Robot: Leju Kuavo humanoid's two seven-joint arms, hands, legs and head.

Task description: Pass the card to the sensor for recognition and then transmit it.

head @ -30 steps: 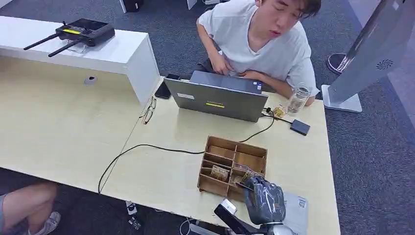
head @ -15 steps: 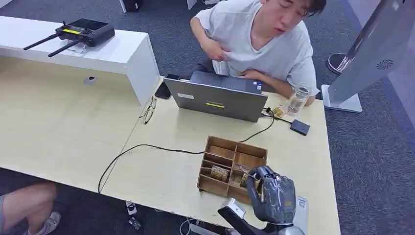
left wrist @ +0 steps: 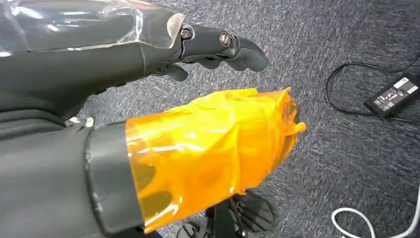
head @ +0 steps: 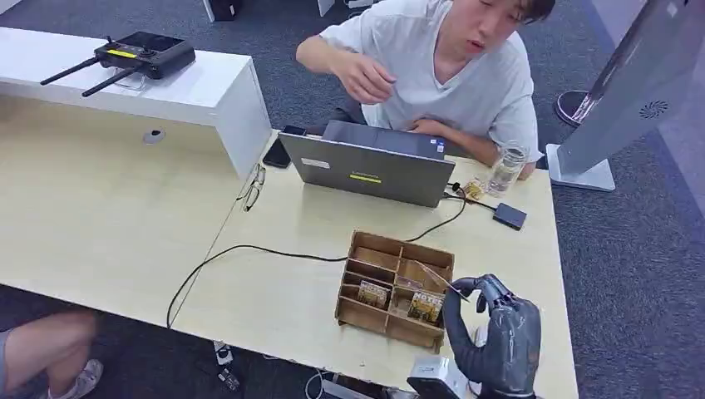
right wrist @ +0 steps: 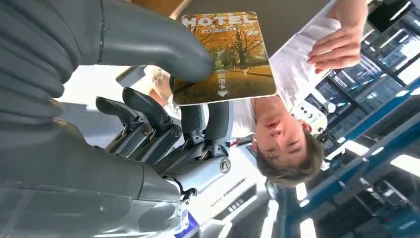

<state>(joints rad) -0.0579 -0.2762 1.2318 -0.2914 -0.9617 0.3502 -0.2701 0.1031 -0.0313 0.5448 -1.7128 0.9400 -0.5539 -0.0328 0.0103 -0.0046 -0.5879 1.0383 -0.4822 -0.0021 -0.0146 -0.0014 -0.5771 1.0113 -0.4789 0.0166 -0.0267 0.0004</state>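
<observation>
Above the table's (head: 283,299) near right edge, the right hand (head: 490,337) pinches a card (right wrist: 225,57) between thumb and fingers, just right of the wooden box (head: 397,287). Left hand (left wrist: 148,99) holds nothing, fingers extended.

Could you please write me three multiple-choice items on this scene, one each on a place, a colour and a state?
1. Where does the wooden box stand?
A. on the desk, nearer the robot than the laptop
B. on the floor
C. on the white shelf

2. What colour is the wrap on the left hand?
A. blue
B. orange
C. white

3. What is the right hand doing?
A. resting flat on the desk
B. pinching a card
C. holding the jar

Answers: 1 A, the head view shows it on the desk before the laptop; 2 B, the left wrist view shows orange film; 3 B, the right wrist view shows the thumb on the card.
</observation>
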